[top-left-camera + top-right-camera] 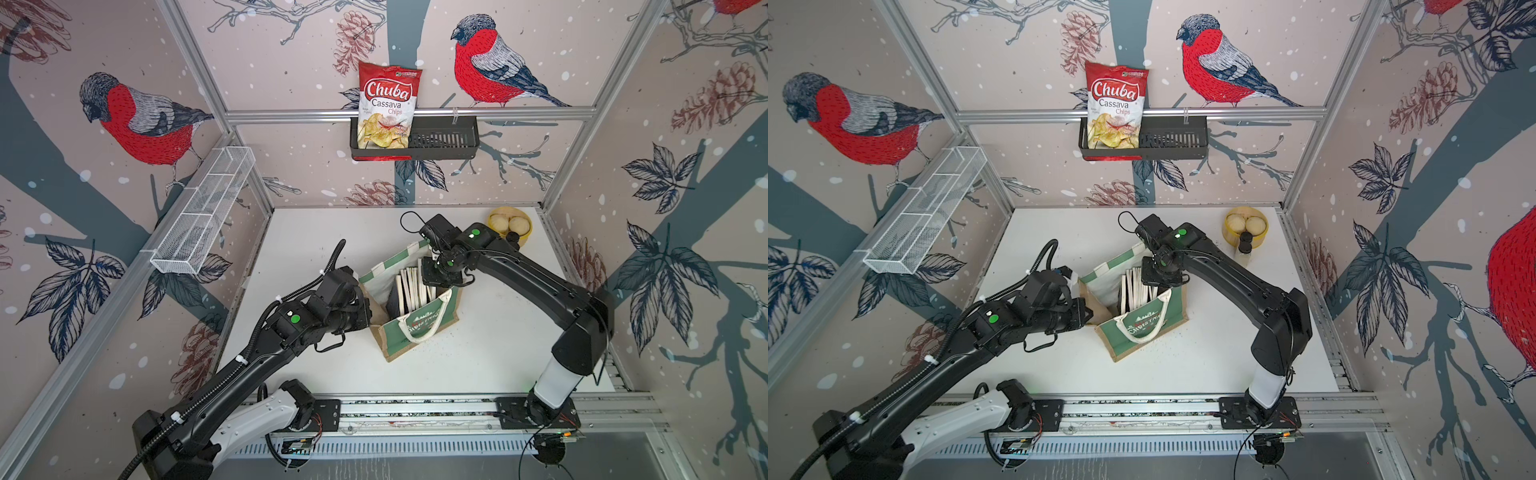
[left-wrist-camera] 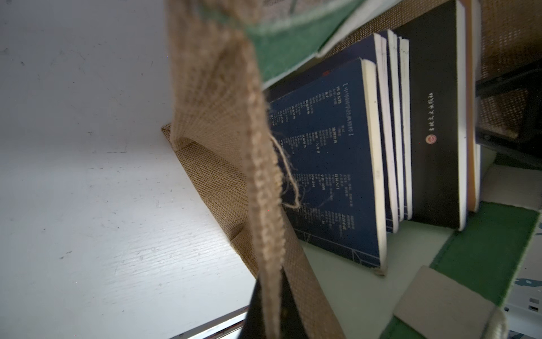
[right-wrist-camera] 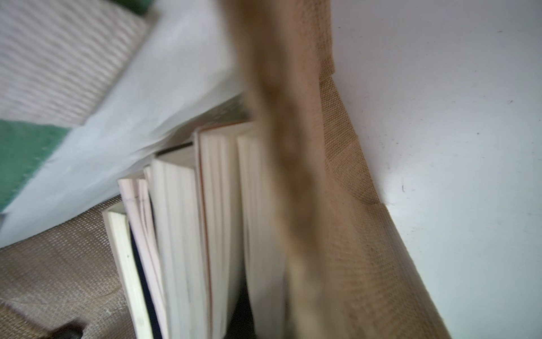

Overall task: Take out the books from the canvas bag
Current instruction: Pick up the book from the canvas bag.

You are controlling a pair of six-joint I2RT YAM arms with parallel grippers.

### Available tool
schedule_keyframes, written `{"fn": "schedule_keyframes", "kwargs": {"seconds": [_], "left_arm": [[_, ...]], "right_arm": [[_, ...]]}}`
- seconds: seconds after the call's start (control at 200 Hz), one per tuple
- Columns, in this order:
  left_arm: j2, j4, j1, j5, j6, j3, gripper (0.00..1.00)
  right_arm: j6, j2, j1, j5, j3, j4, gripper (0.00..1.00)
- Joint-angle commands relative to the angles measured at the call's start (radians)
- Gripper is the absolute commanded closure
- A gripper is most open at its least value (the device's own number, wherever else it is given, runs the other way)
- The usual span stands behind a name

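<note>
Beyond the canvas bag (image 1: 395,338), the packet (image 1: 388,104) reads "Chuba Cassava Chips".

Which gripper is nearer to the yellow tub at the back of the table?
Right. The right gripper is at the canvas bag's edge that faces the yellow tub; the left gripper is at the bag's opposite edge, farther from it.
</note>
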Motion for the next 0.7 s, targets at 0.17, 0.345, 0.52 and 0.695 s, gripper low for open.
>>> {"fn": "schedule_keyframes", "kwargs": {"seconds": [0.17,0.345,0.52,0.695], "left_arm": [[0.005,-0.045,0.002,-0.026,0.003,0.009,1.0],[0.03,-0.045,0.001,-0.031,0.021,0.027,1.0],[0.045,-0.037,0.001,-0.03,0.026,0.031,1.0],[0.061,-0.039,0.002,-0.038,0.03,0.032,1.0]], "right_arm": [[-0.004,-0.033,0.004,0.007,0.057,-0.032,0.97],[-0.011,-0.046,0.004,0.015,0.089,-0.07,0.99],[-0.018,-0.042,0.004,0.017,0.164,-0.126,0.99],[-0.036,-0.026,-0.01,0.006,0.311,-0.203,0.99]]}}
